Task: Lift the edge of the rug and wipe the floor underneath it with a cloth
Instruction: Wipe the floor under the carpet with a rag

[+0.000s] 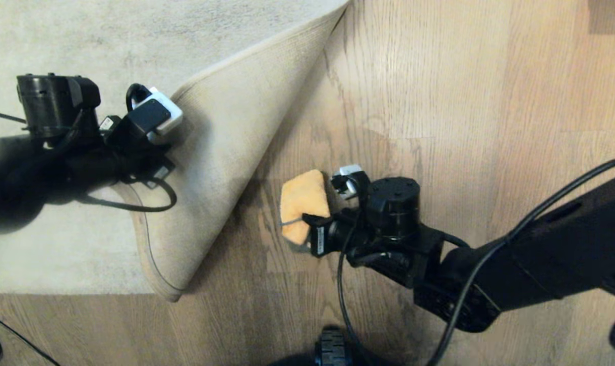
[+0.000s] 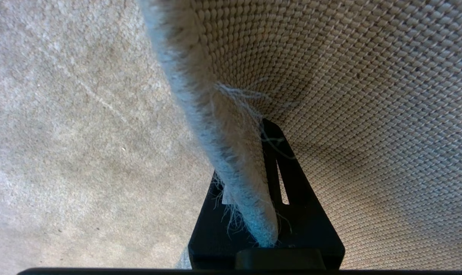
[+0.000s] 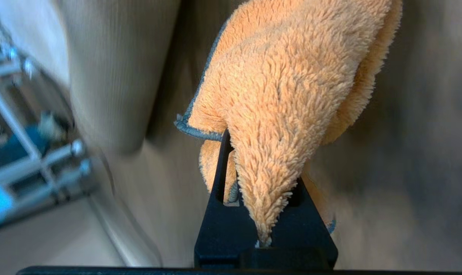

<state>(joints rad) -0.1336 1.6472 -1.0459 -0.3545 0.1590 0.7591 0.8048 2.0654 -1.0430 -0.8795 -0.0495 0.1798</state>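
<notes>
The left arm is reaching in from the left over the rug, its left end effector point(image 2: 254, 214) pinched tight on the rug edge point(image 1: 211, 76), holding the corner folded back so the paler woven underside point(image 2: 368, 114) is facing up. The right arm is stretching in from the right, low over the floor point(image 1: 439, 101); its right end effector point(image 3: 265, 229) is clamped on the cloth point(image 1: 302, 203), which is lying against the bare planks just right of the raised flap.
</notes>
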